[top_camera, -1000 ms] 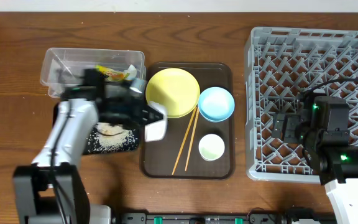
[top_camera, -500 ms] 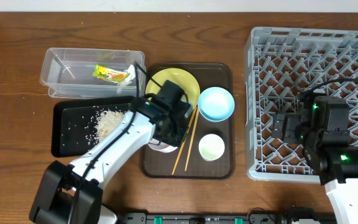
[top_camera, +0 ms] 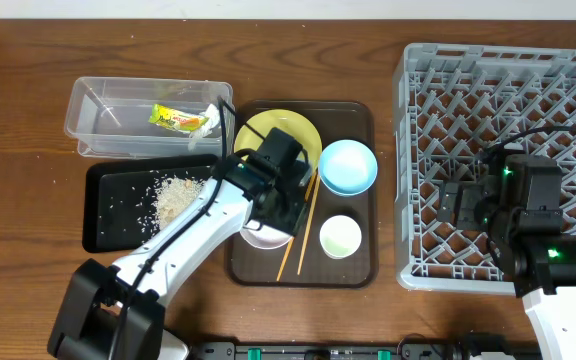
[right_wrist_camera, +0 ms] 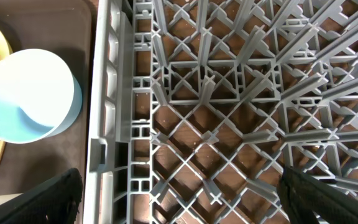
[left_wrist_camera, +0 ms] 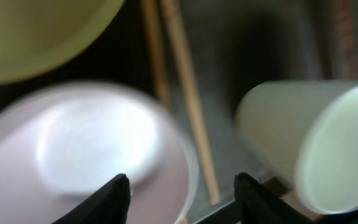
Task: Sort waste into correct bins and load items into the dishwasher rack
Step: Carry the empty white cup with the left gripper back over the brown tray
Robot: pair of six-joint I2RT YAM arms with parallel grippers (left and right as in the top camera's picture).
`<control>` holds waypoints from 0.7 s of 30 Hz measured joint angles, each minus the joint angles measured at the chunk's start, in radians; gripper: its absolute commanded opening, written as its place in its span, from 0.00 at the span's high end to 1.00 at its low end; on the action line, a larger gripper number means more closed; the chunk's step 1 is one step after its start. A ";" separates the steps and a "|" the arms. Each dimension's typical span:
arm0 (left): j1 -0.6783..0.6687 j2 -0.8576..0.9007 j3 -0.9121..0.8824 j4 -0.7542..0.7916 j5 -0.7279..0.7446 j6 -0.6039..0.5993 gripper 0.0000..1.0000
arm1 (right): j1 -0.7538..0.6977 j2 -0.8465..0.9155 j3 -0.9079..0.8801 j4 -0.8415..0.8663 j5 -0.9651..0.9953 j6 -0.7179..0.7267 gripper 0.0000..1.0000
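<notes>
My left gripper (top_camera: pixel 274 222) hovers over the brown serving tray (top_camera: pixel 360 268). It stands open astride the rim of the white bowl (top_camera: pixel 260 238) (left_wrist_camera: pixel 86 143), which rests upright on that tray. In the left wrist view its dark fingertips (left_wrist_camera: pixel 120 194) are well apart. Close by lie the two chopsticks (top_camera: pixel 304 222) (left_wrist_camera: pixel 185 93), the pale cup (top_camera: pixel 340 237) (left_wrist_camera: pixel 309 146), the yellow plate (top_camera: pixel 280 138) and the light blue bowl (top_camera: pixel 348 167) (right_wrist_camera: pixel 27 96). The wrapper (top_camera: pixel 180 120) lies in the clear tub (top_camera: pixel 98 112). Rice (top_camera: pixel 176 195) is heaped in the black tray (top_camera: pixel 118 220). My right gripper (top_camera: pixel 456 205) (right_wrist_camera: pixel 191 202) hangs open above the dishwasher rack (top_camera: pixel 508 90) (right_wrist_camera: pixel 229 112).
The rack fills the right side of the table, its left wall close to the serving tray. The tub and black tray sit one behind the other left of the serving tray. Bare wood shows along the left and front edges.
The left arm carried the white bowl from over the black tray rightward onto the serving tray, then its jaws opened off the bowl. The right arm has stayed still.
</notes>
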 measured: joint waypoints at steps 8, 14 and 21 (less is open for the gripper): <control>-0.033 -0.006 0.009 0.037 0.151 -0.001 0.43 | 0.000 0.000 0.000 0.000 0.000 0.000 0.01; -0.095 -0.006 0.006 0.043 0.150 -0.001 0.43 | 0.000 0.000 0.000 0.000 0.000 0.000 0.01; -0.142 -0.001 -0.008 0.108 0.146 -0.001 0.44 | 0.000 0.000 0.000 0.000 0.000 0.000 0.01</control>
